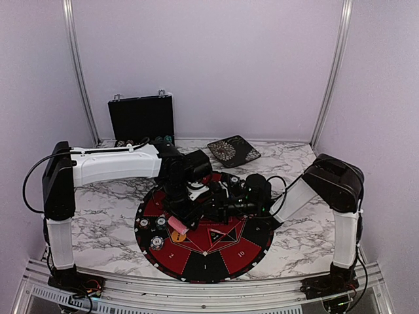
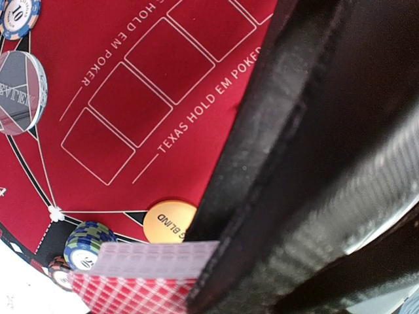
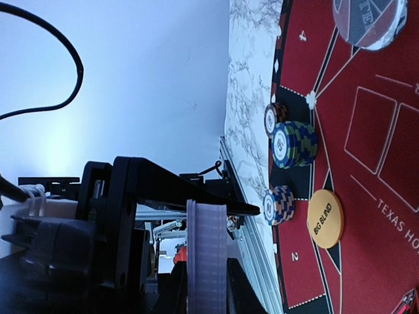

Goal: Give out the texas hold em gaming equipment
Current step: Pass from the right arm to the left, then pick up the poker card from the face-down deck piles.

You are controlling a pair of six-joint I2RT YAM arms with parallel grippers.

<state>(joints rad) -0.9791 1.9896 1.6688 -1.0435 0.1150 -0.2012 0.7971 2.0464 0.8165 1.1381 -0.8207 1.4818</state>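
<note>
currently the left gripper (image 1: 179,221) is clamping a stack of red-backed cards (image 2: 141,281) just above the red mat (image 2: 163,98), near the orange disc (image 2: 169,222); the right gripper (image 1: 226,208) is holding its jaws nearly shut on the cards.

White arm links (image 1: 111,167), black joints (image 1: 57,190), looping black cables (image 1: 29,180)

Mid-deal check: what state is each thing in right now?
black case, open, lid upright.
card deck, clamped edge-on in the right gripper.
right gripper, shut on the card deck.
left gripper, beside red-backed cards, grip unclear.
chip stacks, upright on the mat.
Big Blind button, flat, face up.
clear button, flat on the mat.
</note>
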